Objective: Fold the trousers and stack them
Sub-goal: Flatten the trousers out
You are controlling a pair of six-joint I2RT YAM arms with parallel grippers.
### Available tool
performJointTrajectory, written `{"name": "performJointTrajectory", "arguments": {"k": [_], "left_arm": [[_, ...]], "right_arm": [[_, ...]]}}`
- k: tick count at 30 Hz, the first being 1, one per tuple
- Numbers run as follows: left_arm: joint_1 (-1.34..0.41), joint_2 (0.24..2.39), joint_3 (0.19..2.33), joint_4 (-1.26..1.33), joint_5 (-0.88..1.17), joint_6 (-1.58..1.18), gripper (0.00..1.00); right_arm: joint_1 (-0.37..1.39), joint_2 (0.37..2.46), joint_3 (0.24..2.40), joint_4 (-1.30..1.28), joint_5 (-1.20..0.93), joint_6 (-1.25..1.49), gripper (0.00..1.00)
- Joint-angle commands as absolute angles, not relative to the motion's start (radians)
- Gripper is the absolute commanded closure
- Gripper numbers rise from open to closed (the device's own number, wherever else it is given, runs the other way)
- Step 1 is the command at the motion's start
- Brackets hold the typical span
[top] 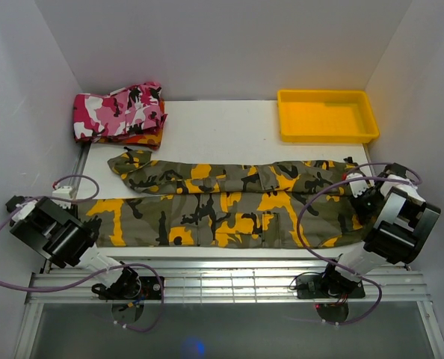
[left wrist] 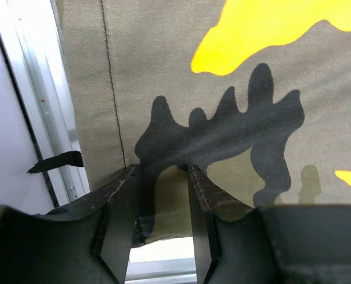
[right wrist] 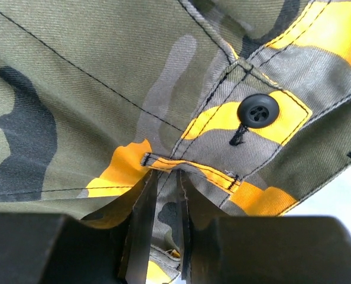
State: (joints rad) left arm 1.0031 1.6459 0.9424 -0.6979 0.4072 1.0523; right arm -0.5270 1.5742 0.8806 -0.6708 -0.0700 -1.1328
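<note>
The camouflage trousers [top: 222,206] lie lengthwise across the table, legs to the left and waist to the right. The far leg lies crooked beside the near one. My left gripper [top: 78,206] is at the leg hem. In the left wrist view its fingers [left wrist: 123,201] stand a little apart with the hem cloth [left wrist: 163,201] filling the gap. My right gripper [top: 360,196] is at the waist end. In the right wrist view its jaws are nearly together on the waistband cloth [right wrist: 168,219], just under a belt loop [right wrist: 187,168] and a black button [right wrist: 257,110].
A folded pink, white and black camouflage garment [top: 119,111] lies on a red-orange one at the back left. A yellow tray [top: 327,116] stands at the back right. White walls close in on both sides. A metal rail [top: 229,273] runs along the near edge.
</note>
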Motion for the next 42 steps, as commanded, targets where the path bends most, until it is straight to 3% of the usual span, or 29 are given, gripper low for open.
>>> {"name": "performJointTrajectory", "arguments": {"k": [1,6,7,10,18,22,33,38,42], "left_arm": [[1.049,1.695,0.916,-0.830,0.300,1.150,0.50],[1.036,1.548,1.081,-1.034,0.600,1.207,0.45],[1.028,1.533,1.116,-1.045,0.650,1.201,0.44],[0.959,1.511,1.224,-1.022,0.787,1.131,0.40],[0.533,1.583,1.223,-0.641,0.631,0.933,0.37],[0.454,1.744,1.310,-0.575,0.635,0.937,0.36],[0.304,1.919,1.382,-0.657,0.552,1.238,0.37],[0.279,1.948,1.374,-0.635,0.517,1.235,0.46],[0.268,1.950,1.364,-0.635,0.496,1.226,0.71]], "right_arm": [[-0.580,1.631,0.854,-0.727,0.072,-1.241,0.74],[-0.586,1.572,1.040,-0.906,-0.165,-1.243,0.57],[-0.584,1.565,1.084,-0.963,-0.210,-1.233,0.49],[-0.574,1.568,1.257,-1.008,-0.356,-1.168,0.44],[-0.399,1.693,1.436,-0.916,-0.359,-0.919,0.37],[-0.342,1.759,1.440,-0.798,-0.279,-0.832,0.26],[-0.304,1.948,1.532,-0.726,-0.212,-0.799,0.22],[-0.288,2.023,1.543,-0.709,-0.181,-0.811,0.21],[-0.285,2.059,1.571,-0.695,-0.176,-0.789,0.22]]}}
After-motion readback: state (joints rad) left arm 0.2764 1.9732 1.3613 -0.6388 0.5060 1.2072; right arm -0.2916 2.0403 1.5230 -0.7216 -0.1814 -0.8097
